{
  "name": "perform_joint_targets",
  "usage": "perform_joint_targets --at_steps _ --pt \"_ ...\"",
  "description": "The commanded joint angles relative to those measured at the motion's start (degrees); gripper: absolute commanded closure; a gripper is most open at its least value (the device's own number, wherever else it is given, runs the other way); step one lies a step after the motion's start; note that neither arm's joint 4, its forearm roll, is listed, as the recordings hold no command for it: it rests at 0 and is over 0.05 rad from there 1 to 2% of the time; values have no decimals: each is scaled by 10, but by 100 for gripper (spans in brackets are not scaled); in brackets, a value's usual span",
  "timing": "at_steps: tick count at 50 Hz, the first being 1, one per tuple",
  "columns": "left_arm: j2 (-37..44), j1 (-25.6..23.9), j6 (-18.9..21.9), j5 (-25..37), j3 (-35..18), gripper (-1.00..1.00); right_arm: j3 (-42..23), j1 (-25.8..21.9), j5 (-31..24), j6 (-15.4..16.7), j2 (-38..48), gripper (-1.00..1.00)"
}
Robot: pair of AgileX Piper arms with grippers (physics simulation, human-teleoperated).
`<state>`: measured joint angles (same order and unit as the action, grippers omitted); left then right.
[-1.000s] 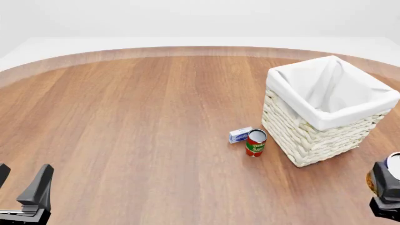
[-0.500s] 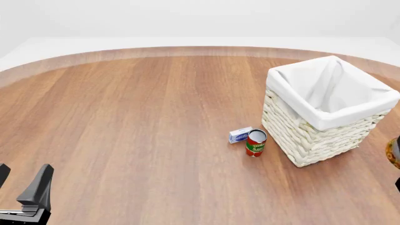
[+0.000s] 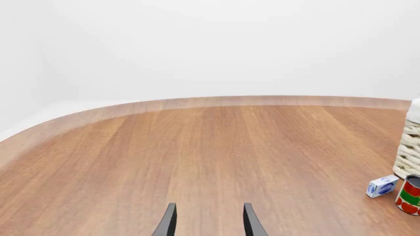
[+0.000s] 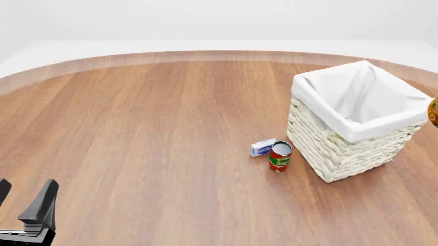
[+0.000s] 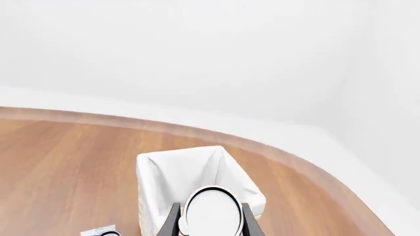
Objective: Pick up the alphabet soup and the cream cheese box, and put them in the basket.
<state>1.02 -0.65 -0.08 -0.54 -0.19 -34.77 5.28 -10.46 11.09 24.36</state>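
The alphabet soup (image 5: 211,213) is clamped between the fingers of the right gripper (image 5: 210,221) and held high above the table (image 4: 151,128); its pale round top is seen from the right wrist view, directly over the near part of the basket (image 5: 190,179). In the front view only a sliver of the can (image 4: 433,113) shows at the right border, beside the basket (image 4: 342,148), which stands near the table's right edge. The carrying of the first item toward the basket is judged to be the step in hand.

The cream cheese box (image 4: 263,147) lies flat on the table, just beside the basket's near-left wall and touching or nearly touching a red and green can (image 4: 280,156). The left gripper (image 3: 208,222) is parked low by the table's near-left edge, its fingers spread apart and holding nothing.

For the next move, the can needs to be centred over the white liner, lowered a little, and released. The box is then left to be fetched, and care will be called for so that the neighbouring can is not knocked over.
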Motion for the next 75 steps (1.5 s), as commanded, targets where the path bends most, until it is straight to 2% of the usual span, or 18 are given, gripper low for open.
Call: perform_joint_targets --at_steps 1,16,26,32,38,57,61,63,75 --pt "0 0 0 0 0 -100 -41 -14 61 -9 61 100" --pt "0 0 0 0 0 -100 -110 -41 95 10 174 100" --pt "0 0 0 0 0 -100 -133 -56 94 16 235 100" --pt "0 0 0 0 0 -100 -150 -62 76 6 266 100" --pt "0 0 0 0 0 -100 -153 -62 73 10 293 100" --pt "0 0 0 0 0 -100 -175 -60 75 -21 368 100" --pt "0 0 0 0 0 -100 -175 -61 78 -19 379 100" --pt "0 0 0 0 0 -100 -172 -59 82 -2 389 100" --pt "0 0 0 0 0 -100 -166 -44 103 -14 419 100"
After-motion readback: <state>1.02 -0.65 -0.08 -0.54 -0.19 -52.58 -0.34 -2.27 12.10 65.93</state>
